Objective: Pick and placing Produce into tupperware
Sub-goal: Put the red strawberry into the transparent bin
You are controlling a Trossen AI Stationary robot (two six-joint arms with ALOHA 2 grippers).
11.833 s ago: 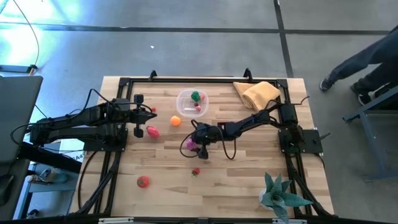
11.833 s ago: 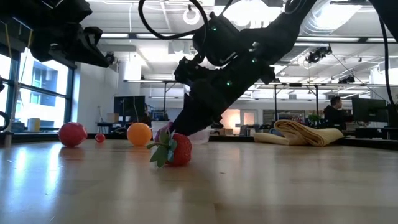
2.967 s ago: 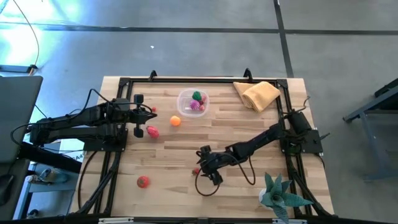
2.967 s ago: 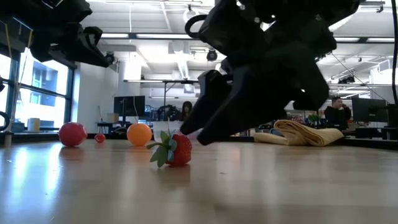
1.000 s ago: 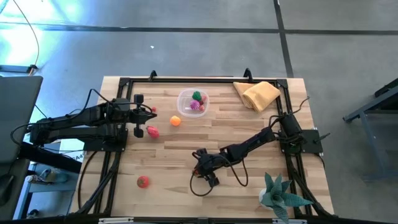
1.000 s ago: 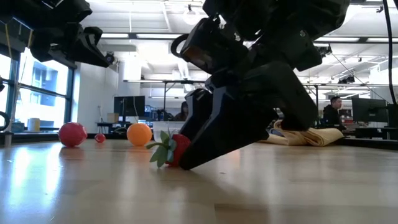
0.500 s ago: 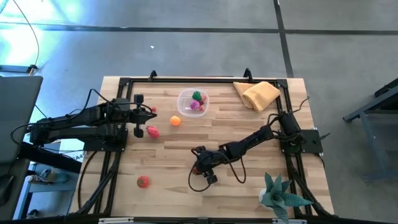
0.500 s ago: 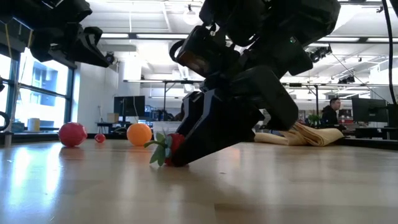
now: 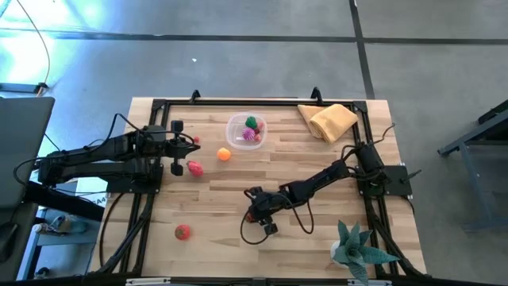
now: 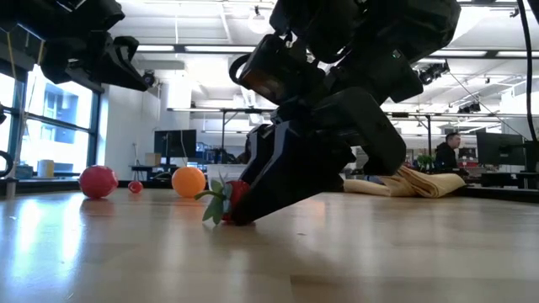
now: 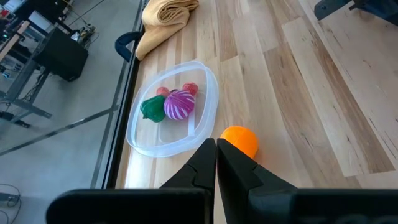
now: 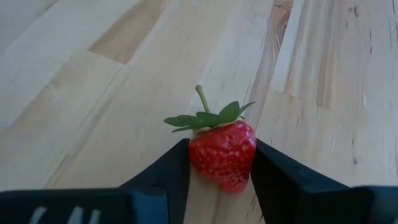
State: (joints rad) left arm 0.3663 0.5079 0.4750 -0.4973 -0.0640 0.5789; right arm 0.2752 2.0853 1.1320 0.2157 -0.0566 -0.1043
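Note:
A red strawberry (image 12: 222,154) with a green leaf cap lies on the wooden table (image 9: 317,238), near the middle of its front half. My right gripper (image 12: 221,150) is shut on it, reaching in low from the table's right side (image 9: 252,214). The clear tupperware (image 9: 245,132) stands at the far middle and holds green, magenta and red produce (image 11: 179,103). An orange fruit (image 9: 224,155), a pink-red piece (image 9: 193,168) and a red tomato (image 9: 182,232) rest on the table. My left gripper (image 11: 216,163) is shut and holds nothing, hovering left of the tupperware (image 9: 190,143). My right gripper pinches the strawberry's two opposite sides (image 12: 194,152) between its two fingers. The fingers (image 10: 278,189) slant down from the table's right side. The strawberry rests on the table with its leaf cap (image 12: 208,117) pointing away from the gripper.
A tan cloth (image 9: 328,121) lies bunched at the far right corner. A teal spiky plant (image 9: 357,248) stands at the near right corner. A black frame (image 9: 159,107) runs along the table's edges. Bare wood spans the near middle.
My right gripper has edged toward the table's near edge, staying low over the table. The strawberry between its fingers remains on the table.

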